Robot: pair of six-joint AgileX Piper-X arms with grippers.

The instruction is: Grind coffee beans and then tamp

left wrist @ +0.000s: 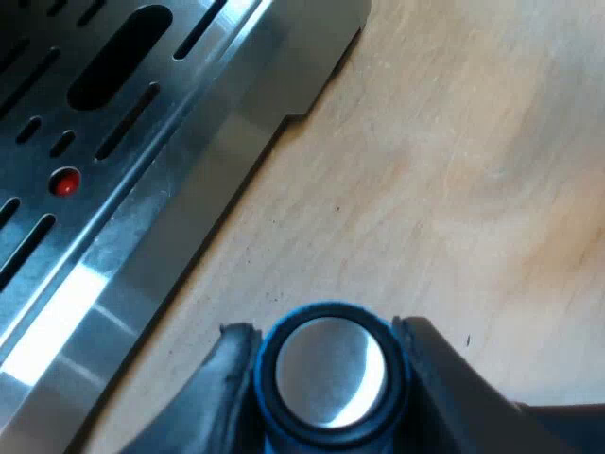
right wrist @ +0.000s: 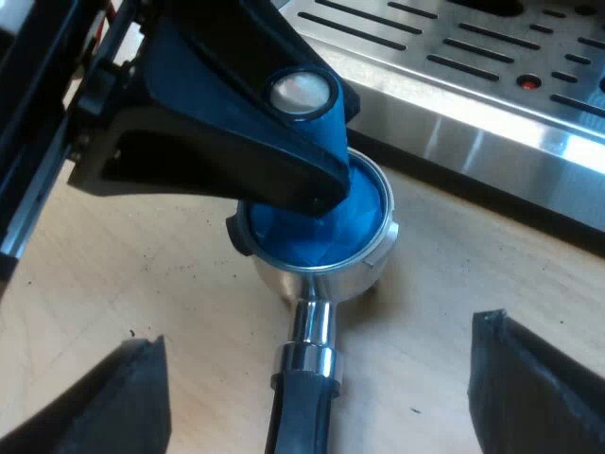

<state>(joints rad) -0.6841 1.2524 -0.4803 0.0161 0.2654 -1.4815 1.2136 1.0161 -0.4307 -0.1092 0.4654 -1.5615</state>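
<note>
Your left pincer, clamped on the blue tamper, bears into the holder; your right pincer gapes empty astride its handle, so the unbraced holder may tip.

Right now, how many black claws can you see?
2: left gripper clamps the blue tamper standing in the metal holder; right gripper hangs open over the holder's handle.

So the counter is light wood with a few dark specks on it. The espresso machine sits on it on its slotted steel base. The metal holder rests just beside that, probably flat on the wood.
</note>
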